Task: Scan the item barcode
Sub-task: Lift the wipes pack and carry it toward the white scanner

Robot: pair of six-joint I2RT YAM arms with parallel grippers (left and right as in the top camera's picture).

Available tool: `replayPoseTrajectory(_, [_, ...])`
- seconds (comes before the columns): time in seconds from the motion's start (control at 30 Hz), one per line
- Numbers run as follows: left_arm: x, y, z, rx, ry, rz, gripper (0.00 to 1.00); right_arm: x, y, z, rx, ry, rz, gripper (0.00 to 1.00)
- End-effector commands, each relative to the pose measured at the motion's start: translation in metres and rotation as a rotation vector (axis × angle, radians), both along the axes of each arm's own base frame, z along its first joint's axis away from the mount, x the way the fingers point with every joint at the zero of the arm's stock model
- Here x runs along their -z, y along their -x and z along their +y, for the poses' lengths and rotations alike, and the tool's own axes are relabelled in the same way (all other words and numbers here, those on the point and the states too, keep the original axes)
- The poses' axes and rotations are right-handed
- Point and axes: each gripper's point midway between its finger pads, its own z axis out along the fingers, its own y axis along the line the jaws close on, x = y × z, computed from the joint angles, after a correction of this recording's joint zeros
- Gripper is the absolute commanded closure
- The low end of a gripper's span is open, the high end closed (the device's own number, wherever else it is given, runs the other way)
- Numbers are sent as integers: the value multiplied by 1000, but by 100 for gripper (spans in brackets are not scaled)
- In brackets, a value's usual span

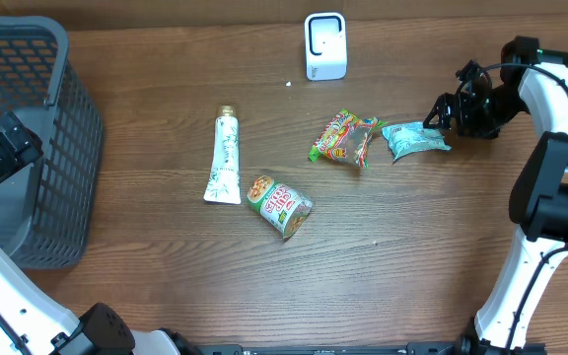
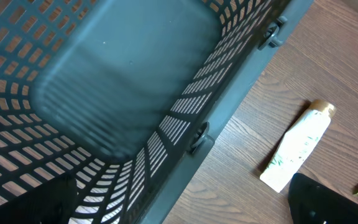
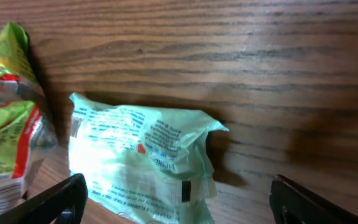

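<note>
The pale green packet (image 1: 414,138) lies flat on the tabletop (image 1: 412,256), towards the right edge and a little behind the middle. The right hand (image 1: 447,113) hangs just above its right end, fingers (image 3: 64,198) spread wide on either side and pinching nothing that I can see. Just left of the packet, touching or nearly so, is a crinkled red and green snack bag (image 1: 345,136). Behind both, at the back edge, stands the white scanner (image 1: 324,45), well apart from them. Nearer the middle a noodle cup (image 1: 281,205) lies on its side, and beside it a white tube (image 1: 224,158) with a gold cap. At the left edge sits a grey basket (image 1: 67,148), and the left hand (image 1: 3,148) hovers over it, also spread wide and holding nothing.
</note>
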Motion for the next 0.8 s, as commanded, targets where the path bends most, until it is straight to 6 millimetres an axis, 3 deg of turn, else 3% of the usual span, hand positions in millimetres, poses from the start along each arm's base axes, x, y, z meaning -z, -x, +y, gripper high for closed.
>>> replayPoseTrajectory(0.0, [-1, 0, 0, 13, -7, -3, 0, 17, 13, 8, -19, -35, 35, 13])
replayPoseTrajectory(0.03, [-1, 0, 0, 13, -7, -3, 0, 25, 17, 11, -18, -46, 42, 21])
replayPoseTrajectory(0.17, [-1, 0, 0, 13, -7, -2, 0, 54, 34, 15, -6, -58, 73, 31])
replayPoseTrajectory(0.23, [-1, 0, 0, 13, -7, -3, 0, 63, 42, 16, 19, -62, 104, 53])
replayPoseTrajectory(0.37, [-1, 0, 0, 13, -7, -3, 0, 65, 46, 16, 28, -65, 121, 80])
replayPoseTrajectory(0.5, [-1, 0, 0, 13, -7, -3, 0, 64, 44, 18, 28, -79, 110, 83])
replayPoseTrajectory(0.6, [-1, 0, 0, 13, -7, -3, 0, 56, 38, 25, 31, -137, 86, 93])
replayPoseTrajectory(0.77, [-1, 0, 0, 13, -7, -3, 0, 20, 19, 28, 58, -252, 41, 96])
